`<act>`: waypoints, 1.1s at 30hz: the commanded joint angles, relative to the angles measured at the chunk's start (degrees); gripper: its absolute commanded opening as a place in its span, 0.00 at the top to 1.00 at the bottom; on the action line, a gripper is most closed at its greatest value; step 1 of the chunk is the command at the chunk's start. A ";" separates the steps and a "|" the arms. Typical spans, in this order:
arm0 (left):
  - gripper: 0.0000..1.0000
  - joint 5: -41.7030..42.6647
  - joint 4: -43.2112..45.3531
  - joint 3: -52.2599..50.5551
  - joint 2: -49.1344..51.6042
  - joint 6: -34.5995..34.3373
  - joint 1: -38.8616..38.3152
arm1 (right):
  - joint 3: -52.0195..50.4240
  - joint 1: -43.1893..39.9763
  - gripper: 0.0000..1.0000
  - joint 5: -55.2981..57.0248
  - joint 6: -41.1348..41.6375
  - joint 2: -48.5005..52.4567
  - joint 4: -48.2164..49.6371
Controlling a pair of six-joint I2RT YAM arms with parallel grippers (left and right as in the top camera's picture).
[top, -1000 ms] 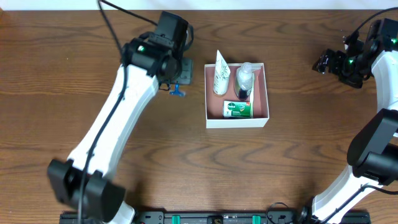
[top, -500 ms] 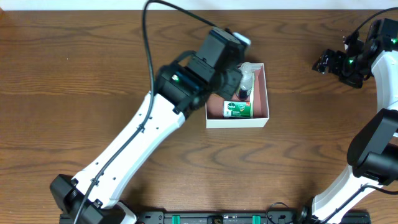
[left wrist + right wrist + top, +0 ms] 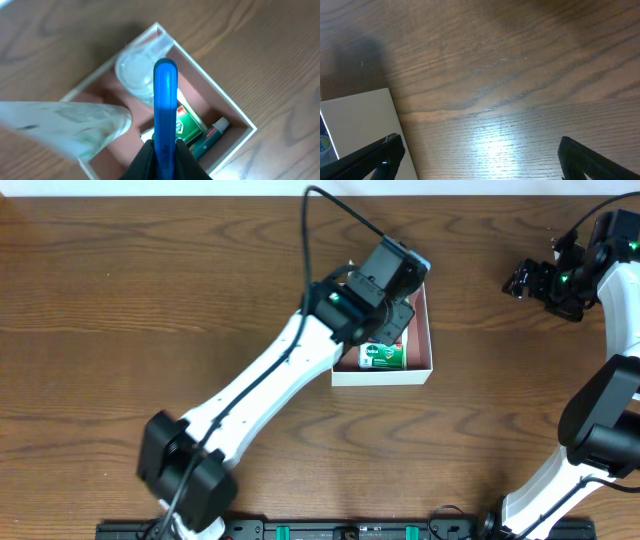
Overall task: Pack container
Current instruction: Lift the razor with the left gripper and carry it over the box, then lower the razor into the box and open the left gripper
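Left arm [image 3: 270, 380] outstretched, left fingers [image 3: 142, 167] pinched, right fingers [image 3: 592, 161] spread

This looks like a robot lab or test bench. 2 white arms with black joints, the left arm [image 3: 260, 392] and the right arm [image 3: 600, 415], rise from the near edge of a brown wood-grain table [image 3: 100, 330], where a black rail [image 3: 350, 531] with green clips runs. A loose black cable [image 3: 304, 225] loops above the left arm. A white box [image 3: 385, 377] of toiletries sits toward the far edge.
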 commanded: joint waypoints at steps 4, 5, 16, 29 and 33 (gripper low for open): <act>0.87 -0.24 0.81 -0.55 3.58 0.52 -0.37 | 1.07 -0.26 0.01 -0.02 -0.46 -0.09 0.09; 0.87 -0.22 0.81 -0.55 4.00 0.52 -0.37 | 1.07 -0.26 0.01 -0.02 -0.46 -0.09 0.09; 0.55 -0.22 0.13 -0.55 4.37 0.52 -0.35 | 1.07 -0.28 0.01 -0.02 -0.46 -0.09 0.09; 0.43 4.79 -1.14 -0.52 -0.79 0.02 -0.37 | 1.07 -0.26 0.01 -0.02 -0.46 -0.09 0.09; 0.38 5.75 -2.93 -0.52 -8.04 -1.66 -0.35 | 1.07 -0.26 0.01 -0.02 -0.46 -0.09 0.09</act>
